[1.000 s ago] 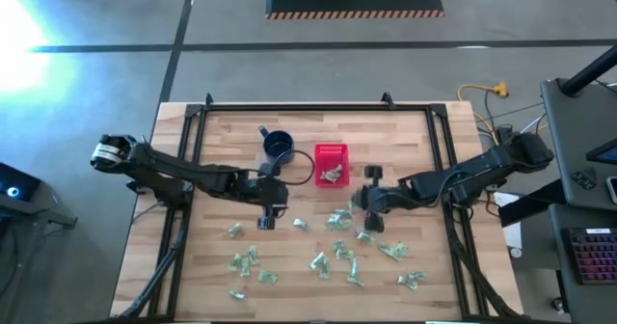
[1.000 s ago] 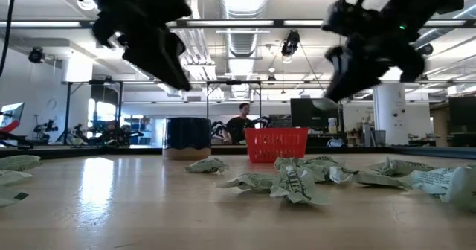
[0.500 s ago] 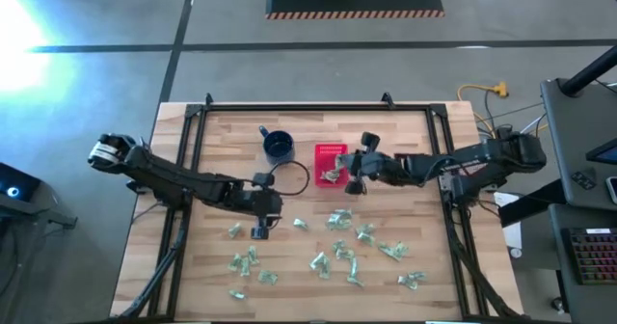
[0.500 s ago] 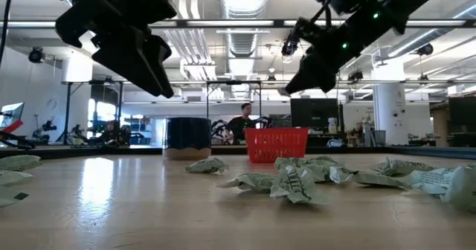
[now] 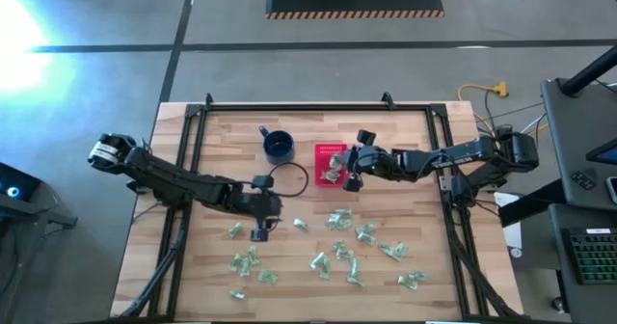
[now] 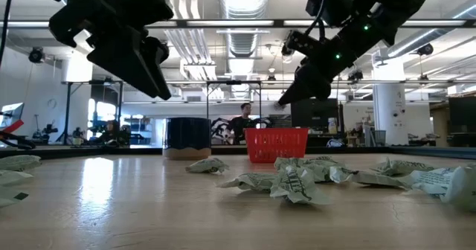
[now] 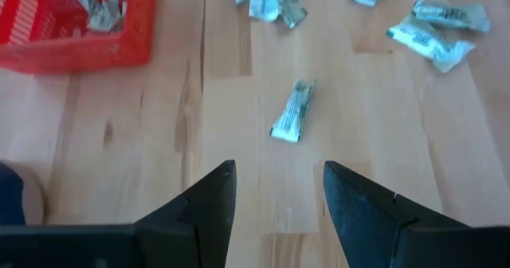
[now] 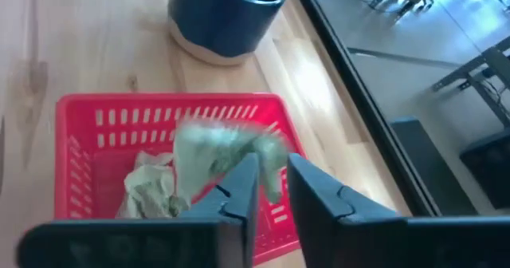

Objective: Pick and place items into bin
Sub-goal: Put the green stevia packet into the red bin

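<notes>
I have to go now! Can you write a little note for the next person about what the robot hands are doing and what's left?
Right gripper is over the small red perforated plastic basket, jaws slightly apart, a pale green wrinkly wrapper at its tips.
Left gripper is open above the table, a lone wrapper piece just ahead.
Done: a few crumpled pieces in the basket.
Left: many wrappers scattered on the wooden table.

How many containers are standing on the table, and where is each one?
2. The dark blue mug stands on the table, left of centre seen from above; the red basket stands beside it, near the centre. No other seems hidden.
</notes>
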You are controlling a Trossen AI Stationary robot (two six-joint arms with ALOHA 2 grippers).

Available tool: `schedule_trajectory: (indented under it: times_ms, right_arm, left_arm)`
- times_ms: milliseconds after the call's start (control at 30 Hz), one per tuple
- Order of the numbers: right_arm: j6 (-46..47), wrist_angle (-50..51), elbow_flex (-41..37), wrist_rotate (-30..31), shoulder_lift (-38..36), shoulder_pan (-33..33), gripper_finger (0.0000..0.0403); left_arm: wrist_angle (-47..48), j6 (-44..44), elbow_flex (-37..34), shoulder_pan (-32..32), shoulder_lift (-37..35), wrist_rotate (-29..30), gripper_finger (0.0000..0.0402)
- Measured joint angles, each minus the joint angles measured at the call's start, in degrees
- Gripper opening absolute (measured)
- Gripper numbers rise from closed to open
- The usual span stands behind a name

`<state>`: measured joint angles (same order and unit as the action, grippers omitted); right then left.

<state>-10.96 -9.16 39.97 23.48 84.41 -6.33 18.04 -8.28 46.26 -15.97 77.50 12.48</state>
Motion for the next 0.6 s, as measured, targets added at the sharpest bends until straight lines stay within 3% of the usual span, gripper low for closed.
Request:
schedule_trajectory:
  times_ms: [300, 433, 600]
  right_arm:
    - [1.5, -0.5, 0.0, 0.1, -0.9, 0.3, 0.0131]
    - [1.1, 0.2, 0.0, -5.8, -2.6, 1.4, 0.014]
    - [1.0, 3.9, 0.0, -12.3, -4.6, 3.4, 0.0139]
  left_arm:
    - [-8.3, 2.3, -1.9, 0.1, 0.4, 0.0, 0.0173]
    - [-19.0, 5.8, -4.8, 0.1, 1.5, -0.2, 0.0173]
    - [-23.1, 10.2, -5.9, 0.1, 6.3, -1.4, 0.0173]
